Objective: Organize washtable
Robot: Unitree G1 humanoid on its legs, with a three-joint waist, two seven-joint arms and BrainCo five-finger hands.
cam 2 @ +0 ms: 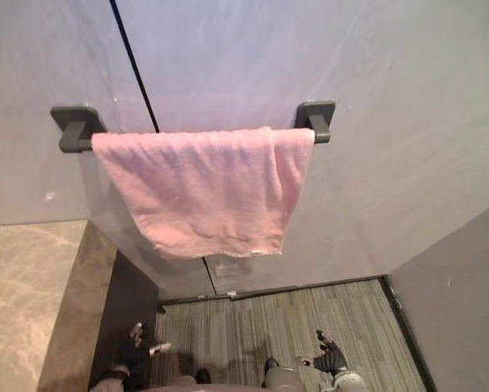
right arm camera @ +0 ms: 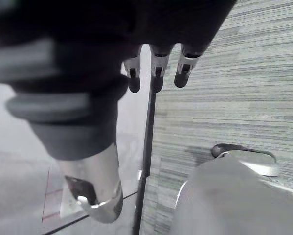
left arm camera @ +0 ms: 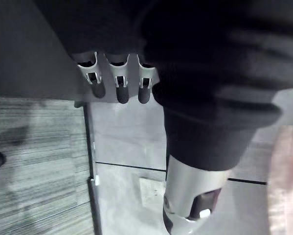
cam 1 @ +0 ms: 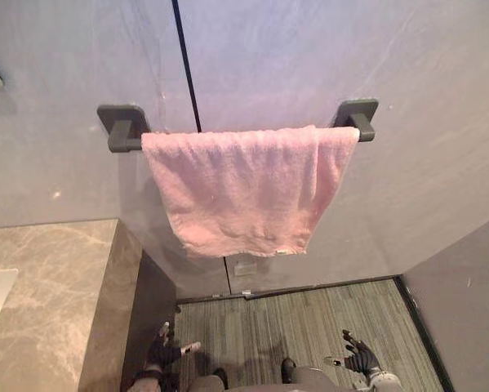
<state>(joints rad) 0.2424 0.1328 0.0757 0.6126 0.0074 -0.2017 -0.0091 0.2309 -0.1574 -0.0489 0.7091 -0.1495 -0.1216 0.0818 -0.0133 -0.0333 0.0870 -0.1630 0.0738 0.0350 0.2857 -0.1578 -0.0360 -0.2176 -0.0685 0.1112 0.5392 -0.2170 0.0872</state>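
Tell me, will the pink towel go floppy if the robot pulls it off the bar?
Probably floppy: the towel drapes over the bar in soft folds. It would likely slide off easily, since it only hangs there with no clip showing. It looks thin, so probably light.

Nubbly pink cloth towel (cam 1: pixel 244 188), matt dark rail brackets (cam 1: pixel 122 126) (smooth, faintly glossy wall (cam 1: pixel 391 49)), polished veined stone counter (cam 1: pixel 48 286).

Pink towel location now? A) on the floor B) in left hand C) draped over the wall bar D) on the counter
C: the pink towel hangs draped over the dark wall bar, while the left hand and right hand sit low, both open and empty.
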